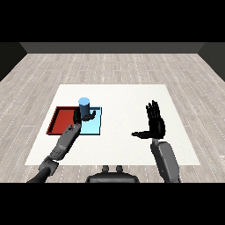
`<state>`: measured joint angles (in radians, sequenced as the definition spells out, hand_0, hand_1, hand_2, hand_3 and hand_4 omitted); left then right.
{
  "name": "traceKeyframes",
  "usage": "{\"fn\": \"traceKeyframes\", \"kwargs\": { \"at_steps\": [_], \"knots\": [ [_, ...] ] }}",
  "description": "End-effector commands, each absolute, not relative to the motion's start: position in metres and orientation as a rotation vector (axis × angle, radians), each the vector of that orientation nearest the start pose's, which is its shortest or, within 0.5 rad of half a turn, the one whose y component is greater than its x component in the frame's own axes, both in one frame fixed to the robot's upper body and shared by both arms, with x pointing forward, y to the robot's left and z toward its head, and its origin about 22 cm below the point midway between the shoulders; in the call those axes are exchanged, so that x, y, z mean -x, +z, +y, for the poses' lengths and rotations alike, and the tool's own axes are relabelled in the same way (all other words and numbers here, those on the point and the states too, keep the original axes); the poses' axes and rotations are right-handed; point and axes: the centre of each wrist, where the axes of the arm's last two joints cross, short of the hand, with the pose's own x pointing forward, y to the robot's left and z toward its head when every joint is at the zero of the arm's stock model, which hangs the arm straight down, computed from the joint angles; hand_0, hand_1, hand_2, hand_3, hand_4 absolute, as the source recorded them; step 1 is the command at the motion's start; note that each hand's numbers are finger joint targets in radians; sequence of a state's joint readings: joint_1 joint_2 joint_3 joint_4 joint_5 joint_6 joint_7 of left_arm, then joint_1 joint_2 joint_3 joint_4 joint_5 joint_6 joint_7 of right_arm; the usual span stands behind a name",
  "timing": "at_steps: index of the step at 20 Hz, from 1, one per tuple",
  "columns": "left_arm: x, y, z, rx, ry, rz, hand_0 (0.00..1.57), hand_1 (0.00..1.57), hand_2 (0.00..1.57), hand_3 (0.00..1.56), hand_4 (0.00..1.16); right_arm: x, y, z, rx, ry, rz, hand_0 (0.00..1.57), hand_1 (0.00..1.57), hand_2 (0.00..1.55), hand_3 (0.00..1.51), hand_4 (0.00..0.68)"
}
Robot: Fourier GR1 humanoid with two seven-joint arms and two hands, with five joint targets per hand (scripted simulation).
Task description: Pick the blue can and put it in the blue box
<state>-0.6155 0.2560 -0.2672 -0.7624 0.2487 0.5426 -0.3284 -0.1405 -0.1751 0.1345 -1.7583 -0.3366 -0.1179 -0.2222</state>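
I see left hand wrapped round blue can above blue tray; right hand spread, holding nothing.

Landmark = light blue flat tray on the white rectangular table, left of centre. Red flat tray lay immed. left of it, edges touching. Blue cylindrical can stood upright over its far-left corner, w/ black left hand curled round it. Black right hand was well to its right, above table.
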Motion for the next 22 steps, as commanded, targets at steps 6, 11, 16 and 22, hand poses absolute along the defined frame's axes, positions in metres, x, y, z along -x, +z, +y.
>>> {"fn": "traceKeyframes", "kwargs": {
  "at_steps": [6, 11, 16, 22],
  "knots": [
    [-0.394, -0.027, 0.242, -0.588, -0.227, -1.413, 1.57, 1.57, 1.57, 1.49, 1.05, -0.267, 0.076, -0.23, -0.272, -0.126, -2.003, 0.0, 0.0, 0.0, 0.0, 0.0],
    [-0.383, -0.052, 0.237, -0.58, -0.201, -1.27, 1.57, 1.57, 1.57, 1.47, 0.98, -0.284, 0.052, -0.212, -0.279, -0.154, -1.991, 0.0, 0.0, 0.0, 0.0, 0.0],
    [-0.367, -0.076, 0.222, -0.567, -0.12, -1.179, 1.15, 1.15, 1.14, 1.06, 0.89, -0.285, 0.053, -0.227, -0.241, -0.161, -1.972, 0.0, 0.0, 0.0, 0.0, 0.0],
    [-0.366, -0.072, 0.254, -0.6, -0.137, -1.04, 0.0, 0.0, 0.0, 0.0, 0.36, -0.282, 0.048, -0.233, -0.289, -0.188, -1.985, 0.0, 0.0, 0.0, 0.0, 0.0]
  ]
}}
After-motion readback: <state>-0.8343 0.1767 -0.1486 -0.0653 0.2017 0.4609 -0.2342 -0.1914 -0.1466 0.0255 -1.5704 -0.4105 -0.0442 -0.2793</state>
